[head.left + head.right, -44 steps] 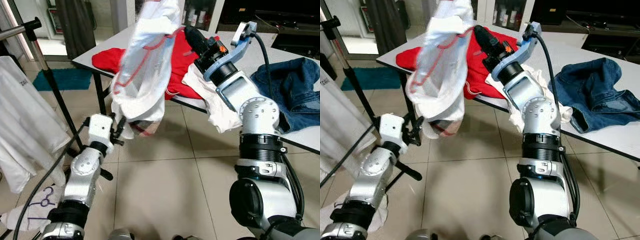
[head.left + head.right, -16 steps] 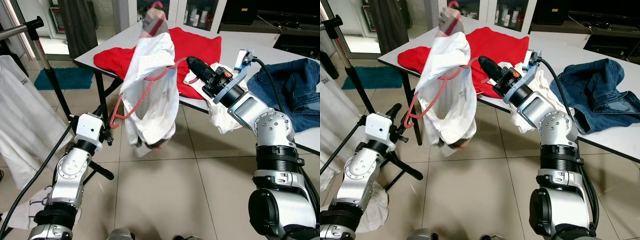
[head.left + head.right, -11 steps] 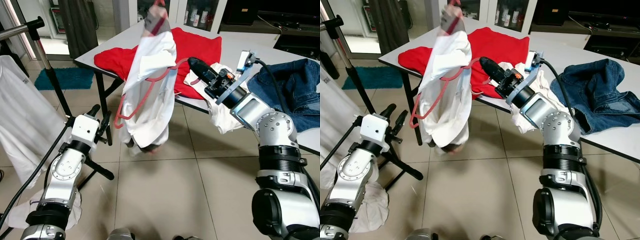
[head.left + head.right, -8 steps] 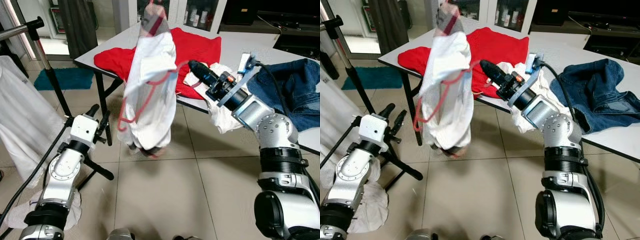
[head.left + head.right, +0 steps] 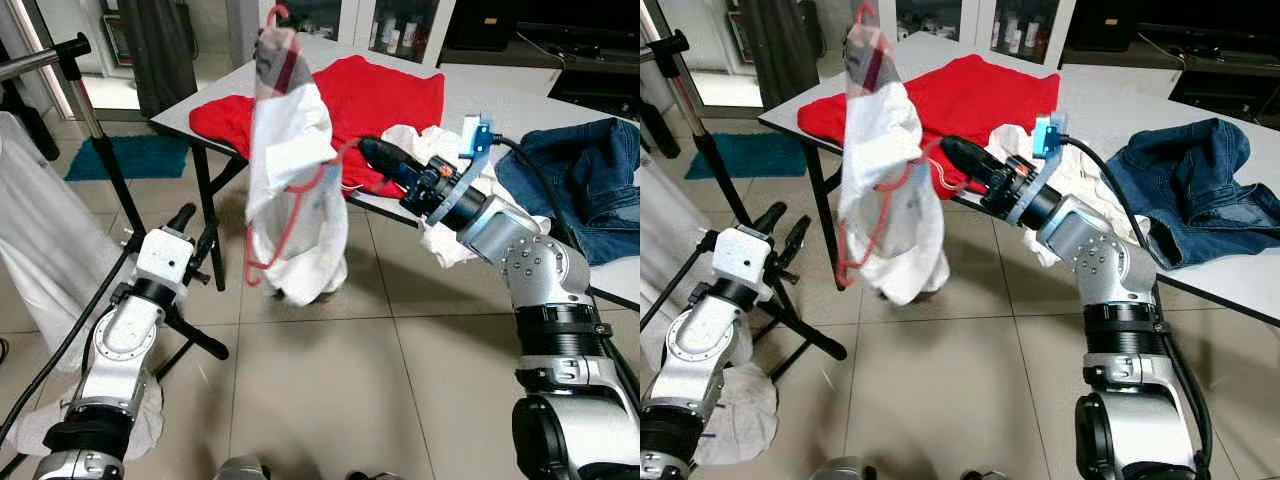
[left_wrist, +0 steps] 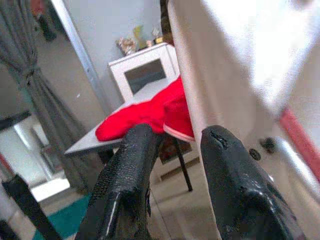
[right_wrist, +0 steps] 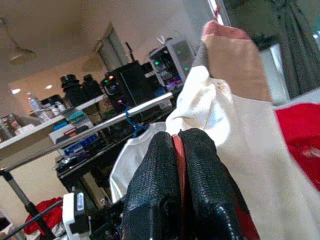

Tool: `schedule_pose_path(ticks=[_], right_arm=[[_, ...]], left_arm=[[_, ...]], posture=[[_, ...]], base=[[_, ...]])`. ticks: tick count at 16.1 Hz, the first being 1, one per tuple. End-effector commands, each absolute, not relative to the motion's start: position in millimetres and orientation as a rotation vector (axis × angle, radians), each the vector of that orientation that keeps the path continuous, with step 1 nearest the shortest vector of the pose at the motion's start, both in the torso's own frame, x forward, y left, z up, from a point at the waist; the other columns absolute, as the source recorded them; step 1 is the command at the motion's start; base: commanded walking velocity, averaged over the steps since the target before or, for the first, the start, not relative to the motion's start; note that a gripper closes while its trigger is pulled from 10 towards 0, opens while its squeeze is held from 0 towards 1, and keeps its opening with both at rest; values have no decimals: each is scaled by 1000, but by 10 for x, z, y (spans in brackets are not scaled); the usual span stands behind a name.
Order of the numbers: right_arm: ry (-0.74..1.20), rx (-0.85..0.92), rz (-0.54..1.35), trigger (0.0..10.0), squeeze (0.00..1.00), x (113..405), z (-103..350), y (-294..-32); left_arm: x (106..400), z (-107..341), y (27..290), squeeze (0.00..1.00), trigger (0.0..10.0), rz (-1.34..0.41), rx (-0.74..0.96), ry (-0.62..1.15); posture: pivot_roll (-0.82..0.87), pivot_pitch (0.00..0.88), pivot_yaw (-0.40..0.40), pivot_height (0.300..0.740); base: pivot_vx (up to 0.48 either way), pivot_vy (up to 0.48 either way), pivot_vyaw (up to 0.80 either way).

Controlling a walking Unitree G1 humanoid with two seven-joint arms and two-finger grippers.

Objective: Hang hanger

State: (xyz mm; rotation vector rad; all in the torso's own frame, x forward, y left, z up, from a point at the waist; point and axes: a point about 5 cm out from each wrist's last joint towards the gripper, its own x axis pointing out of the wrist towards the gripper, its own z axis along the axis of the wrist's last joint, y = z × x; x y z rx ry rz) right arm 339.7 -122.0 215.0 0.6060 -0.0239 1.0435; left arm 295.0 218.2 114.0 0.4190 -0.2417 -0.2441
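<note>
**One red hanger held aloft beside the table**

One red hanger point(image 5: 300, 195), draped in a white garment point(image 5: 292, 170), is held in the air just off the near edge of the grey table point(image 5: 455, 100), with one end point(image 5: 275, 17) raised above the tabletop. The hanger's hook is pinched between the closed fingers of the right gripper point(image 5: 372, 156), which is stretched out from the table's front edge; in the right wrist view the two black fingers point(image 7: 156, 187) are seen pressed together on a strip of red.

The left gripper point(image 5: 195, 232) is held low, in front of the table's near leg and short of the garment, with its fingers point(image 6: 132, 172) parted and nothing between them.

A red cloth point(image 5: 370, 95) is spread across the table's near end, a crumpled white cloth point(image 5: 440, 215) is hung over the front edge beside it, and blue jeans point(image 5: 575, 175) are heaped at the far right end. A metal clothes rack point(image 5: 60, 60) is stood well to the left of the table, with a white shirt point(image 5: 45, 245) hung on it.
</note>
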Motion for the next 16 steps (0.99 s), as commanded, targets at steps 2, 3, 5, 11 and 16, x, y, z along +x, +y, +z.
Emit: schedule_pose_path(ticks=[2, 3, 5, 11, 16], right_arm=[[-99, 573, 1098, 0, 59, 3342, 2276, -1180], [-106, 570, 1112, 0, 55, 3325, 2286, -1168], [-118, 560, 1152, 0, 55, 3276, 2295, -1158], [-130, 529, 1256, 0, 51, 3131, 2294, -1132], [-118, 522, 1316, 0, 47, 3048, 2259, -1120]], left_arm=[[2970, 1261, 2084, 0, 10000, -302, 429, -304], [2967, 1285, 2050, 0, 10000, -333, 428, -315], [2966, 1288, 2019, 1000, 10000, -373, 459, -314], [2991, 1288, 2043, 0, 10000, -359, 462, -298], [3032, 1366, 2057, 0, 10000, -325, 474, -335]], posture=[[119, 0, -56, 740], [119, 0, -56, 740], [119, 0, -56, 740], [116, 0, -51, 740], [115, 0, -53, 740]], base=[[0, 0, 0], [0, 0, 0], [0, 0, 0], [0, 0, 0], [0, 0, 0]])
